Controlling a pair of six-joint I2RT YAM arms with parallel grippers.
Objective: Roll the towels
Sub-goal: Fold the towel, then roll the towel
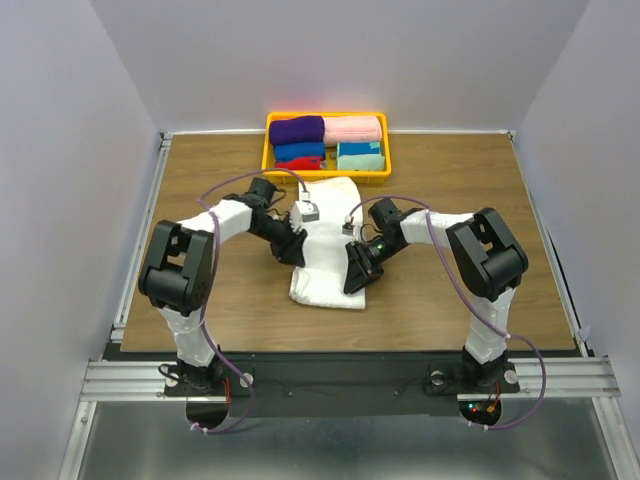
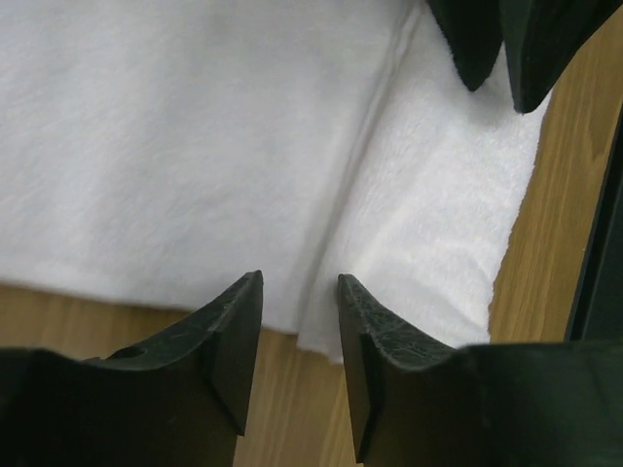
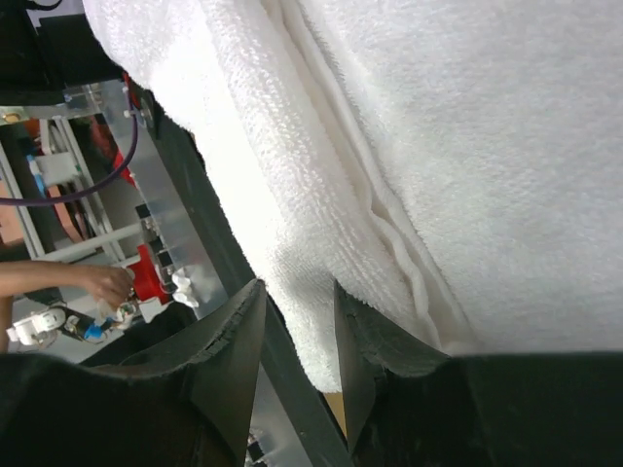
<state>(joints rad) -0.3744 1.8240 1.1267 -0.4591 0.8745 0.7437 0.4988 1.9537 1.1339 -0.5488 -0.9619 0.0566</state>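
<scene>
The white towel (image 1: 330, 215) lies folded lengthwise on the middle of the table, its near end doubled over. My left gripper (image 1: 293, 252) is at its left edge. In the left wrist view it (image 2: 299, 287) stands open, with the towel (image 2: 195, 146) edge just past the fingertips and nothing gripped. My right gripper (image 1: 358, 272) is at the towel's right near edge. In the right wrist view it (image 3: 297, 292) has the thick folded edge (image 3: 321, 292) between its jaws, against one finger with a gap at the other. The purple towel (image 1: 297, 130) lies rolled in the basket.
A yellow basket (image 1: 268, 150) at the table's back holds pink (image 1: 355, 128), blue (image 1: 298, 151), teal (image 1: 360, 155) and red rolled towels. The right gripper's fingertips (image 2: 496, 49) show at the top of the left wrist view. Metal rails run along the near table edge (image 1: 340, 375).
</scene>
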